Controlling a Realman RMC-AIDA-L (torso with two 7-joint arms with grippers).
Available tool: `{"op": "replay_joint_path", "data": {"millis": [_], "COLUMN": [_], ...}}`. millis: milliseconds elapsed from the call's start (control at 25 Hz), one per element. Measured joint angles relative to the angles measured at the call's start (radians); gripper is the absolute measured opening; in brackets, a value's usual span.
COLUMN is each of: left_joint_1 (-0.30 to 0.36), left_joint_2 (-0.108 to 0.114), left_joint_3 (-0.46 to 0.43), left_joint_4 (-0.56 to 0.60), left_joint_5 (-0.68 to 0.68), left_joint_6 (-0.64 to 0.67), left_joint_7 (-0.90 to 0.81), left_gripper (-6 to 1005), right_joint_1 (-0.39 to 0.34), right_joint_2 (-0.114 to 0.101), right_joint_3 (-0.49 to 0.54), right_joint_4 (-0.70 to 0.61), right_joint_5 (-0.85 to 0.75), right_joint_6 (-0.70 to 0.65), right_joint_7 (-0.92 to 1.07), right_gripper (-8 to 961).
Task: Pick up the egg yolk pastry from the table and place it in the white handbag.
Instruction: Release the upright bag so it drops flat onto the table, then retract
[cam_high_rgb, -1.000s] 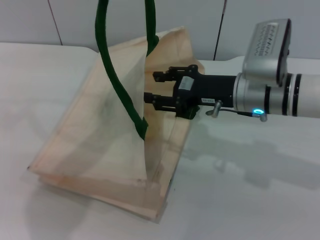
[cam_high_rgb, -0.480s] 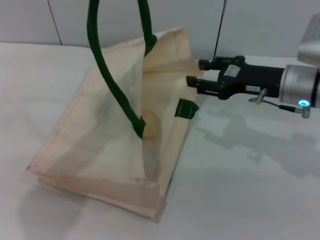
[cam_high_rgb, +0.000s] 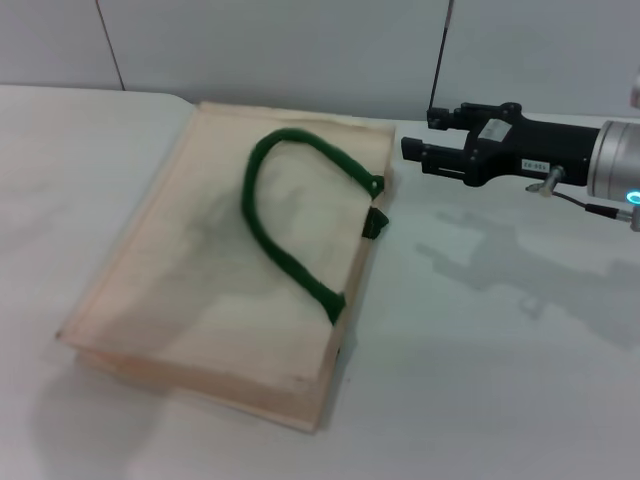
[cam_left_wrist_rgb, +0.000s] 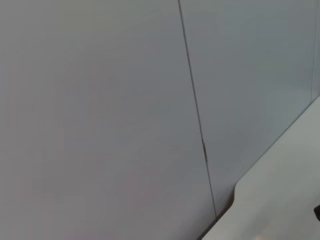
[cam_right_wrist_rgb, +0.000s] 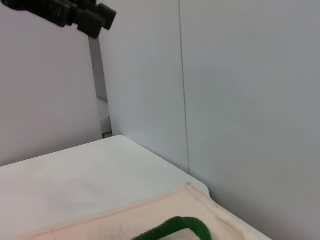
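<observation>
Right end effector (cam_high_rgb: 412, 146), fingers apart and empty: white handbag (cam_high_rgb: 200, 290) flat just ahead-left; egg yolk pastry unseen.

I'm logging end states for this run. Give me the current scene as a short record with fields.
bag: white handbag lies flat on the table
handle: green rope handle rests on top of the bag
pastry: egg yolk pastry not visible
right gripper: right gripper open, empty, beside the bag's far right corner, apart from it
left gripper: not in view
</observation>
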Motion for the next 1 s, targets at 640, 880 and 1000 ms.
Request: {"op": "replay_joint_path", "data": {"millis": [640, 880, 1000], "left_joint_1": [0.086, 0.129, 0.144], "left_joint_2": [-0.002, -0.007, -0.011], "left_joint_3": [-0.056, -0.088, -0.088], "left_joint_4": [-0.087, -0.204, -0.291], "left_joint_5": [-0.139, -0.31, -0.393], "left_joint_6": [0.157, 0.302, 0.376], "left_joint_7": [0.11, 0.258, 0.376], "left_gripper": [549, 542, 542], "right_joint_1": [-0.009, -0.029, -0.024], "right_joint_2": [-0.014, 0.013, 0.049], "right_joint_3": [-0.006, -0.012, -0.012], "right_joint_4": [-0.271, -0.357, -0.422], "right_joint_5": [0.285, 0.498, 0.597], "right_joint_6": [0.226, 0.231, 0.205], "right_joint_7": [-0.066, -0.209, -0.278], "right_gripper": [610, 610, 609]}}
